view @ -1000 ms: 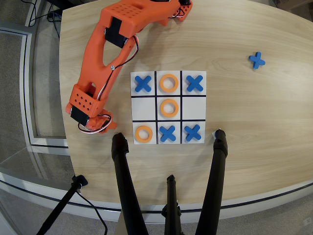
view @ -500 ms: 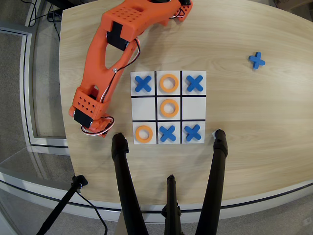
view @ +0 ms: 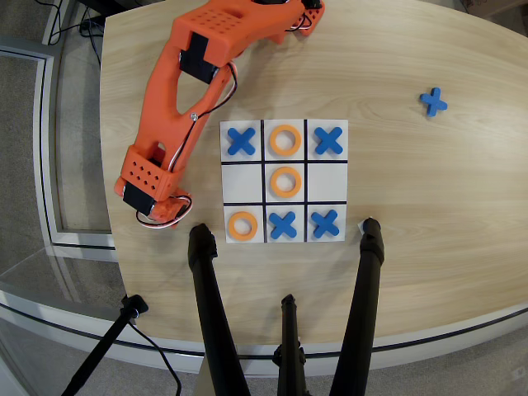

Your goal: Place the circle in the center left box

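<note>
orange arm (view: 177,99) bends down picture-left of the board (view: 284,181), gripper hidden.

orange rings (view: 285,140), blue X pieces (view: 241,141), orange arm (view: 177,91)

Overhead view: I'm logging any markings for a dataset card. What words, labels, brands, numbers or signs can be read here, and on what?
Printed text, brand or number: none can be read anywhere in the overhead view.
The board: black grid lines only, no lettering.
The blue X pieces and orange rings: game shapes, not printed signs.
The orange arm: no readable label; its fingers are not visible.
</note>
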Controlling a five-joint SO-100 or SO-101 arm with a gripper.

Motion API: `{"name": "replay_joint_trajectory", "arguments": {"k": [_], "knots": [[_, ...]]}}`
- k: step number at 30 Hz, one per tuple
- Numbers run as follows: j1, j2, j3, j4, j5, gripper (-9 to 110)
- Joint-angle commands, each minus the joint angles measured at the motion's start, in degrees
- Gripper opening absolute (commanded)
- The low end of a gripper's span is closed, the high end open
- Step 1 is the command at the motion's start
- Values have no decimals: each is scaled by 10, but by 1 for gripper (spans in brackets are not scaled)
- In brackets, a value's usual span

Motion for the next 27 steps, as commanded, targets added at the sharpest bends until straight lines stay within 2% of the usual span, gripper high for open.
{"name": "replay_joint_trajectory", "arguments": {"k": [1,8,17,22,27], "knots": [[-25,105,40,35,18,0],[-144,409,335,21,24,0],[-397,751,665,7,41,0],[-501,818,715,26,89,0],[-559,768,702,-8,139,0]]}}
